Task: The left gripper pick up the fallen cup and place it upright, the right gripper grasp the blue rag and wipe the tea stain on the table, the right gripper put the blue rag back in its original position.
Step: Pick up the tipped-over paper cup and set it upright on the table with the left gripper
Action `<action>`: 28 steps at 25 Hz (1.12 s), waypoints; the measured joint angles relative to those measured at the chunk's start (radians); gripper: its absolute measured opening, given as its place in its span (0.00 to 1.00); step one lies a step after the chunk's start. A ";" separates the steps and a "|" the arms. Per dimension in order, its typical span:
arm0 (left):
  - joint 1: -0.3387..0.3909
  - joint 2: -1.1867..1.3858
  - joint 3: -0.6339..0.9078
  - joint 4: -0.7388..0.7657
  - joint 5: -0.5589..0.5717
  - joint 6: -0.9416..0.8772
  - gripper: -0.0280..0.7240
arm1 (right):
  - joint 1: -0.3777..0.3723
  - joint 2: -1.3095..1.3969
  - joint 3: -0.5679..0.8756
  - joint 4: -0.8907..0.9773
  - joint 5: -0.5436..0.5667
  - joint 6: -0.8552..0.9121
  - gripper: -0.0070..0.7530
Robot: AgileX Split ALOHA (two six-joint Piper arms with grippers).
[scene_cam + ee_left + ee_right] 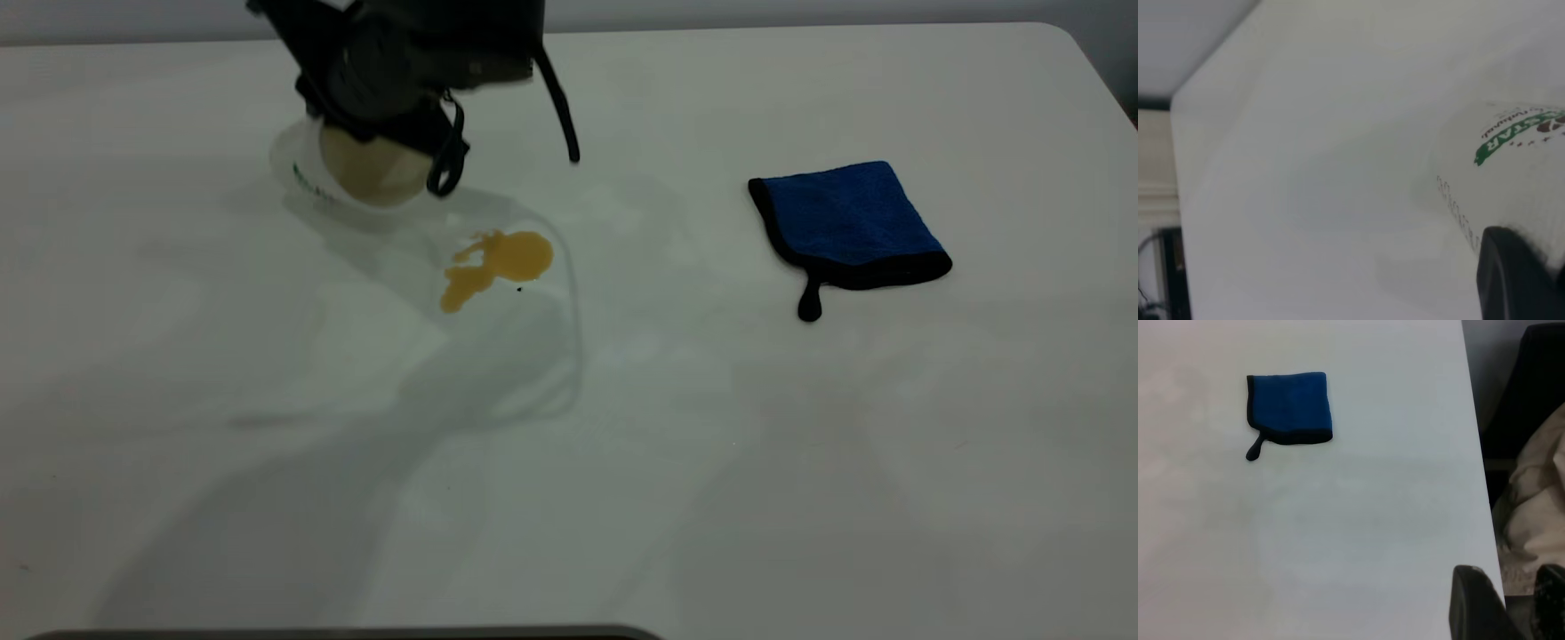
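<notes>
On the white table [622,444] we see the left gripper [391,133] near the far edge, its fingers [1511,280] pinching the tilted cup [356,173]. The blue rag [849,222] lies toward the right edge, the tea stain [498,265] just beside the cup. The right gripper [1508,603] hangs over the table's edge with fingers spread.
</notes>
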 joint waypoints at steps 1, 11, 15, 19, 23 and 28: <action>0.000 -0.022 0.000 -0.003 0.000 0.022 0.04 | 0.000 0.000 0.000 0.000 0.000 0.000 0.32; 0.280 -0.232 0.000 -0.468 -0.204 0.333 0.04 | 0.000 0.000 0.000 0.000 0.000 -0.006 0.32; 0.421 -0.233 0.000 -0.842 -0.242 0.650 0.04 | 0.000 0.000 0.000 0.000 0.000 -0.006 0.32; 0.527 -0.232 0.000 -1.253 -0.261 1.012 0.04 | 0.000 0.000 0.000 0.000 0.000 -0.006 0.32; 0.557 -0.204 0.000 -1.521 -0.259 1.281 0.04 | 0.000 0.000 0.000 0.000 0.000 0.000 0.32; 0.557 -0.164 0.000 -1.575 -0.262 1.322 0.04 | 0.000 0.000 0.000 0.000 0.000 -0.006 0.32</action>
